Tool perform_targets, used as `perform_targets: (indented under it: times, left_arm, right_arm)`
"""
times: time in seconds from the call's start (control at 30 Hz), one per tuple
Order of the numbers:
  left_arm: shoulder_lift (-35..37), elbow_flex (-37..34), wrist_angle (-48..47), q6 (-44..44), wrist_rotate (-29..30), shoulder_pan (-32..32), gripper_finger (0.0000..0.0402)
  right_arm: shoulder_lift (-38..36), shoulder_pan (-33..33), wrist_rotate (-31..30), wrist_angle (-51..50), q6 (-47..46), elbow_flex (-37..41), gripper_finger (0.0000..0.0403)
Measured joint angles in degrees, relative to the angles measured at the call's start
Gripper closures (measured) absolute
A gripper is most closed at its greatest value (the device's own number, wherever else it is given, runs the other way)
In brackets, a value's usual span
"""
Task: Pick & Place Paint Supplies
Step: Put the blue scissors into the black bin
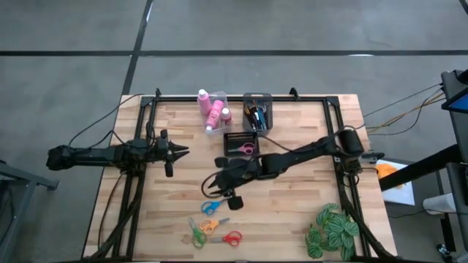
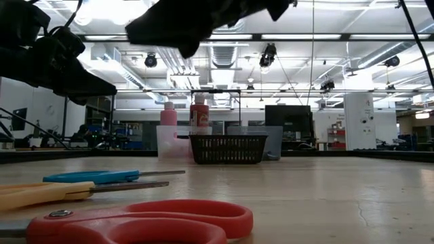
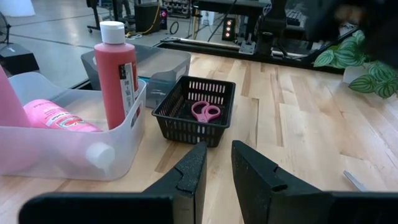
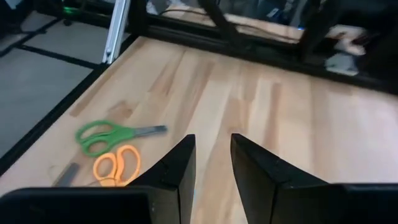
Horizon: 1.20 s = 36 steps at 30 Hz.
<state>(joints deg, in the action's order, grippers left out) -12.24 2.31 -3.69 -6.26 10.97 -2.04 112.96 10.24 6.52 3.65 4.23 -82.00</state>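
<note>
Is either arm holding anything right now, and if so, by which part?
Nothing is held. The left gripper and right gripper each show an empty gap between their jaws, above bare table.

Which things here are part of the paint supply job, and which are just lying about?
Job:
pink bottles
pink scissors
blue scissors
orange scissors
green scissors
red scissors

Lying about:
plant

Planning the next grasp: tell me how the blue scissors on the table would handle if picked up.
The blue scissors lie flat and shut on the wood, so they probably sit too low for an easy pinch and may slide when nudged. They look small and stiff, likely light. Gripped by one loop, they might swing open.
</note>
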Motion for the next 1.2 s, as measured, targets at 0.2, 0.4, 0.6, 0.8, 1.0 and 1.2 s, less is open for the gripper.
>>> perform_targets:
  times: [0.2,0.4,0.6,0.8,1.0,1.2]
  left_arm:
    - [0.0,0.0,0.0,0.0,0.0,0.0,0.0323]
    - [0.0,0.0,0.0,0.0,0.0,0.0,0.0323]
    - [0.0,0.0,0.0,0.0,0.0,0.0,0.0323]
    - [0.0,0.0,0.0,0.0,0.0,0.0,0.0323]
    - [0.0,0.0,0.0,0.0,0.0,0.0,0.0323]
    - [0.0,0.0,0.0,0.0,0.0,0.0,0.0323]
  right_arm:
    - [5.8,1.6,0.1,4.0,-5.2,-0.4,0.0303]
    - [11.6,2.6,0.0,4.8,-7.9,-2.8,0.0303]
    - [16.6,2.6,-1.0,3.8,-11.3,-6.2,0.0303]
    - [19.8,2.6,-4.9,0.6,-11.0,-8.7,0.0303]
    - [20.5,2.6,-5.2,-3.1,-8.4,-9.0,0.0303]
    - [20.4,2.9,-7.8,-7.4,-8.3,-9.3,0.0303]
